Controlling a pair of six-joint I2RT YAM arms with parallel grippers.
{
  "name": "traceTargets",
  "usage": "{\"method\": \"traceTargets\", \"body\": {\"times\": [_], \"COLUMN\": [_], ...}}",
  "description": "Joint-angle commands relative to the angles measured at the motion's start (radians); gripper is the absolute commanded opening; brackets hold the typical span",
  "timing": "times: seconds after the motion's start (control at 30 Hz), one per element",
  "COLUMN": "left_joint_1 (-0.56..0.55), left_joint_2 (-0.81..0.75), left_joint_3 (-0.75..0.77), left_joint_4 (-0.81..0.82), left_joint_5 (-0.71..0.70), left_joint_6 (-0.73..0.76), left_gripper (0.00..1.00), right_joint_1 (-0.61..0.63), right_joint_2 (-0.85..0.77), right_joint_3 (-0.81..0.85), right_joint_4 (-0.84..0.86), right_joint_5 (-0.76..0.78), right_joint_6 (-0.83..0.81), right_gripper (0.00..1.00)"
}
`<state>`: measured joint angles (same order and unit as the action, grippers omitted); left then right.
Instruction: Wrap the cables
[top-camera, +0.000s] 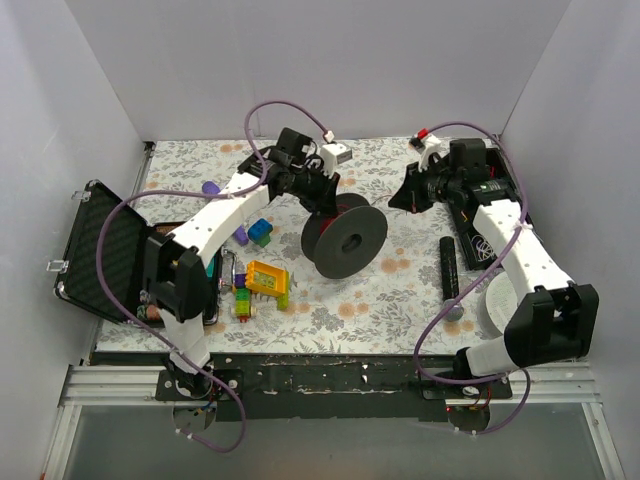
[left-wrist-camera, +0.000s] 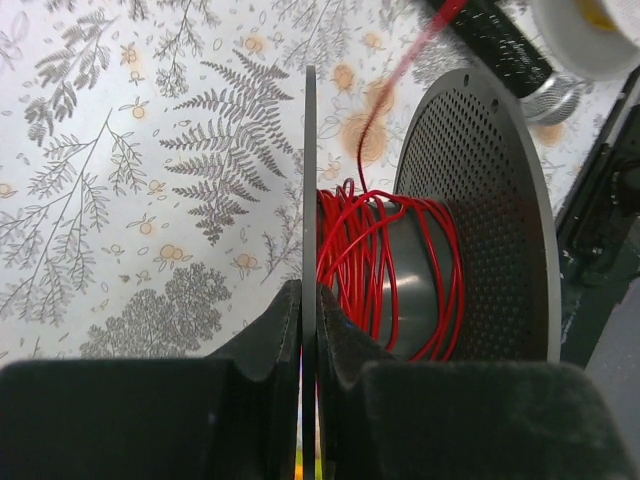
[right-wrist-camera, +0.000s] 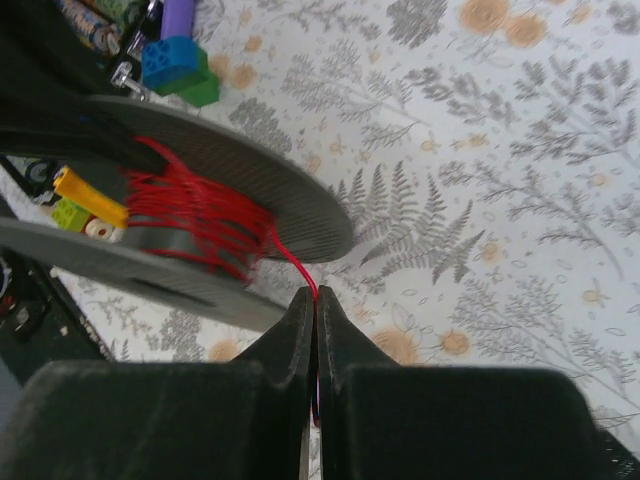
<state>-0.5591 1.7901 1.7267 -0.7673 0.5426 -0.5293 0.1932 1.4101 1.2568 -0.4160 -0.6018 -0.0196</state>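
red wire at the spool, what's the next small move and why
Probably the right claw should carry the red wire a little way round the spool, pulling it snug. It is shut on the wire, which runs a short way to the spool, where the loops lie loose. The left claw is shut on one flange, steadying the spool.

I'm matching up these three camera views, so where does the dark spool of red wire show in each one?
Top external: spool at centre, on the fern-print tablecloth.
Left wrist: spool centre-right, one flange clamped by the left gripper.
Right wrist: spool upper left, red wire leading into the right gripper.
Shared landmark: the tablecloth, under it in all three.
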Motion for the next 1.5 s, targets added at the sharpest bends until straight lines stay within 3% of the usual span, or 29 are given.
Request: {"method": "traceTargets", "body": {"times": [0.0,0.1,0.27,0.53,0.77,0.93,1.07,1.17,1.33,1.47], "left_joint_1": [-0.012,-0.039,-0.061,-0.055,-0.030,-0.019,0.034,0.056,0.068,0.108], "left_joint_2": [0.100,0.147,0.147,0.086,-0.029,-0.067,-0.063,-0.070,-0.083,0.029], "left_joint_3": [0.083,0.100,0.082,-0.061,-0.141,-0.226,-0.276,-0.300,-0.369,-0.293], "left_joint_4": [0.046,0.060,0.134,0.275,0.372,0.373,0.396,0.422,0.474,0.471], "left_joint_5": [0.030,-0.015,-0.124,-0.240,-0.227,-0.213,-0.104,-0.069,0.002,0.092], "left_joint_6": [-0.031,-0.057,-0.194,-0.504,-0.613,-0.707,-0.827,-0.837,-0.844,-0.836], "left_gripper": [0.00,0.00,0.00,0.00,0.00,0.00,0.00,0.00,0.00,0.00], "right_joint_1": [0.063,0.077,0.162,0.245,0.379,0.549,0.702,0.718,0.759,0.799], "right_joint_2": [0.049,0.076,0.081,-0.002,-0.098,-0.154,-0.146,-0.123,-0.132,-0.109], "right_joint_3": [0.101,0.183,0.204,-0.068,-0.206,-0.316,-0.358,-0.424,-0.604,-0.668], "right_joint_4": [-0.144,-0.172,-0.060,0.314,0.361,0.437,0.467,0.486,0.734,0.873], "right_joint_5": [-0.042,-0.035,-0.024,0.003,0.230,0.503,0.805,0.866,0.908,1.006], "right_joint_6": [0.012,0.096,0.266,0.521,0.517,0.409,0.279,0.206,-0.041,-0.262], "right_gripper": [0.01,0.01,0.01,0.01,0.01,0.01,0.01,0.01,0.01,0.01]}}
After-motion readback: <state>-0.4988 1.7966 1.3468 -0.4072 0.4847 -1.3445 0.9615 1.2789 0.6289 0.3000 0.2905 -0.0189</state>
